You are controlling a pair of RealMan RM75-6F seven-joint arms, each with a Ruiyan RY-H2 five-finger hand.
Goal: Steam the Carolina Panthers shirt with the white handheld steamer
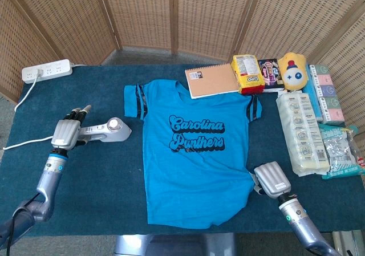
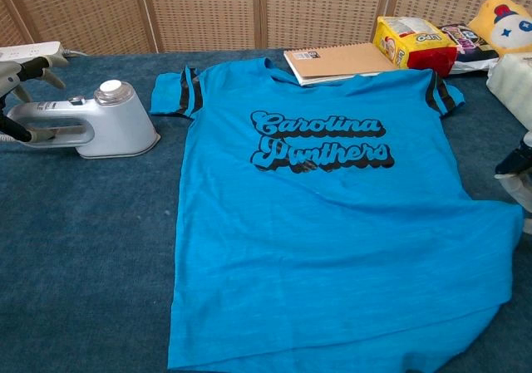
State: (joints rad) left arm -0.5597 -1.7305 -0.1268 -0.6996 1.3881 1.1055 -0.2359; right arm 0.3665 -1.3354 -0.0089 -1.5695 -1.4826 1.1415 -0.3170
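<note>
The blue Carolina Panthers shirt (image 1: 194, 153) (image 2: 324, 215) lies flat, print up, in the middle of the table. To its left, the white handheld steamer (image 1: 107, 130) (image 2: 100, 125) rests on the cloth near the shirt's striped sleeve. My left hand (image 1: 67, 131) (image 2: 23, 74) is at the end of the steamer's handle with its fingers spread and lifted off it. At the shirt's lower right hem, my right hand (image 1: 274, 179) (image 2: 517, 169) is palm down. The hem is drawn to a point under its fingers, which are mostly hidden.
A white power strip (image 1: 47, 71) lies at the back left, its cord (image 1: 23, 137) running past my left arm. At the back sit a notebook (image 1: 212, 79), a yellow snack bag (image 1: 247, 73) and a yellow plush (image 1: 292, 71). Packaged goods (image 1: 302, 133) line the right edge.
</note>
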